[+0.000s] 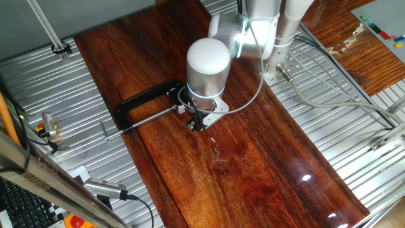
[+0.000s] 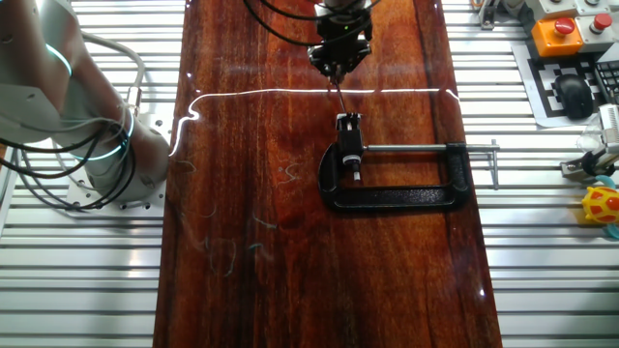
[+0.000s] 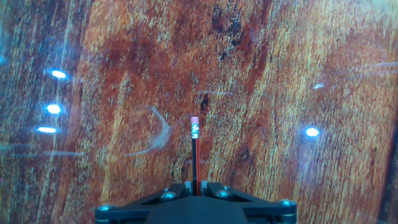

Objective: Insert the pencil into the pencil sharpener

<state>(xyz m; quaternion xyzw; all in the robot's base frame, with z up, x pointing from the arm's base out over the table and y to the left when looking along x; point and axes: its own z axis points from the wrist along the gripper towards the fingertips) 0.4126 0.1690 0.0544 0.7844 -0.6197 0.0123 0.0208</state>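
The gripper [image 3: 194, 186] is clamped on the pencil [image 3: 194, 149], which projects from between the 2 fingers with its pink eraser end leading, presumably so the hidden point can be presented later. Further along the wooden worktop [image 2: 242, 242], the black C-clamp [image 2: 397, 179] pins the small pencil sharpener [image 2: 349, 123], fixing it for insertion. No containers are present.

White-and-silver arm [image 1: 207, 66], glowing teal ring, black hand [image 3: 195, 186].
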